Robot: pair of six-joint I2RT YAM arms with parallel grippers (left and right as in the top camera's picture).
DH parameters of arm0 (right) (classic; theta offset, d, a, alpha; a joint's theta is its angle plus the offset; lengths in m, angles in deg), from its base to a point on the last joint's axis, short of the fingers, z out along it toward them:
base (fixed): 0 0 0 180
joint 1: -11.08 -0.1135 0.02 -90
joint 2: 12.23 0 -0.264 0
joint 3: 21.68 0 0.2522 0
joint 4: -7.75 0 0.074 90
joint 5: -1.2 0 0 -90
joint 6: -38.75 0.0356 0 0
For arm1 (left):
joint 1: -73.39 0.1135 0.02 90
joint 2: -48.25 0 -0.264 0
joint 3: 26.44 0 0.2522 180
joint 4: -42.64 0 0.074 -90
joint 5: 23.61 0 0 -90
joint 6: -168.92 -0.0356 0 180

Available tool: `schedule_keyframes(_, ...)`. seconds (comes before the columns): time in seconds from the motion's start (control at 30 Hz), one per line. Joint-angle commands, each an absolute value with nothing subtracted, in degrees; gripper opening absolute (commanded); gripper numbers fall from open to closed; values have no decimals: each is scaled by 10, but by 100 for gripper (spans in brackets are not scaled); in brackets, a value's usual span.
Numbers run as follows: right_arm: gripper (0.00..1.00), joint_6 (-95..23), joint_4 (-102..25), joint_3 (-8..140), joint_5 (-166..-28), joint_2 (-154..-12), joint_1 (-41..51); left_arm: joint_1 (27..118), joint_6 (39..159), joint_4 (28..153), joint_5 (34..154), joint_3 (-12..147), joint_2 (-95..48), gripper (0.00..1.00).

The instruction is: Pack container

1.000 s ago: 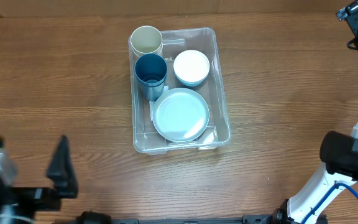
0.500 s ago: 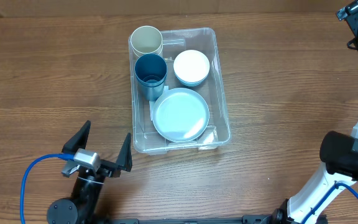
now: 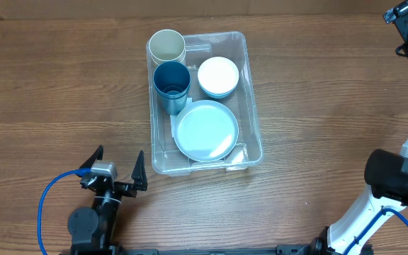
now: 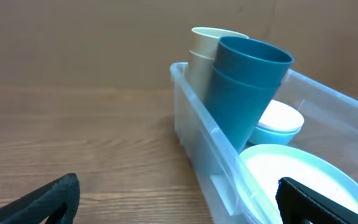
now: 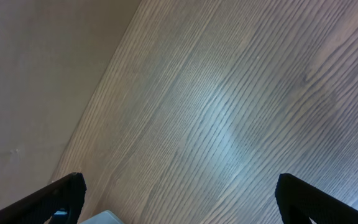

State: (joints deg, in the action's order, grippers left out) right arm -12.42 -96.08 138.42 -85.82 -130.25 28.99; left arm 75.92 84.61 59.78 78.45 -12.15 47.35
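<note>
Now hold the left gripper [image 3: 119, 164], spread and empty, just off the near-left corner of the container [image 3: 254, 113], flat on the table [image 3: 48, 92] and filled. Leave the right gripper [image 5: 182, 198], also spread, well beyond its far-right corner. Disturb nothing inside.

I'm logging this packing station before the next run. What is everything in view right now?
container: one, clear plastic, middle of the table
cream cup: one, upright in the container's far left corner
blue cup: dark blue, looks like a stack of two, just nearer than the cream cup
bowl: at least one, white inside and pale blue outside, far right of the container
plate: one, pale blue, lying in the container's near half
table: one, brown wood grain
cables: two, blue, one on each arm
left gripper: open, empty, near the container's near left corner
right gripper: open, empty, over bare table
</note>
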Motion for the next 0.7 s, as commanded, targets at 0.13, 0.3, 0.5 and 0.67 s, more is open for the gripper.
schedule_keyframes(0.13,100,-122,-959,1393,-855,-1293,291,764,836,597,778,-124,480,100)
schedule_keyframes(0.3,100,-122,-959,1393,-855,-1293,291,764,836,597,778,-124,480,100)
schedule_keyframes(0.5,100,-122,-959,1393,-855,-1293,291,764,836,597,778,-124,480,100)
schedule_keyframes(0.67,100,-122,-959,1387,-854,-1294,233,764,836,597,778,-124,480,100)
